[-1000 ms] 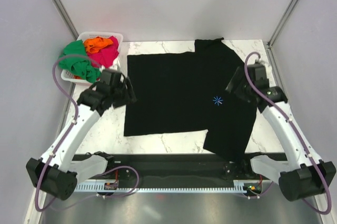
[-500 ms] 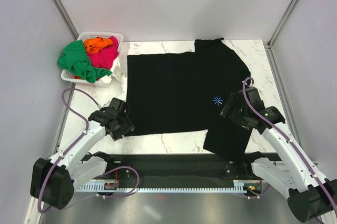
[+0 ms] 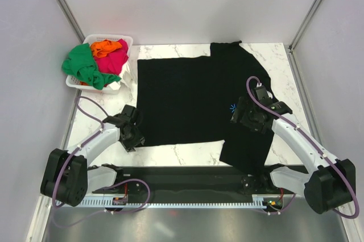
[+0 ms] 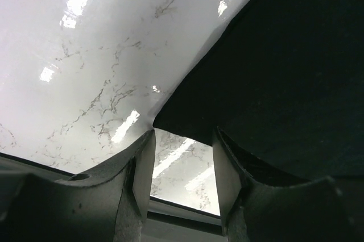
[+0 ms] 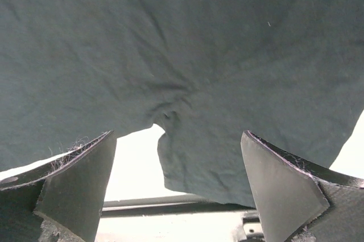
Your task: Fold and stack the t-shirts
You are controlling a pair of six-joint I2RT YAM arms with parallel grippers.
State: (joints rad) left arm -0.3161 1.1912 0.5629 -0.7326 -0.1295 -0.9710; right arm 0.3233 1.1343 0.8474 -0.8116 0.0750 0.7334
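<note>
The left gripper (image 4: 183, 140) is standing open, low over the table (image 4: 85, 54). A corner of the black t-shirt (image 4: 284, 71) is lying just at its fingertips and is not yet held. The right gripper (image 5: 177, 135) is hanging wide open above the same t-shirt, and a wrinkled edge is showing between its fingers. Well away from the left gripper, the green t-shirt (image 3: 82, 67), the orange t-shirt (image 3: 103, 46) and the pink t-shirt (image 3: 115, 58) are lying piled in the basket (image 3: 128, 40).

Low left tool (image 4: 183, 146) half-parted, right tool (image 5: 176, 140) fully spread.
</note>
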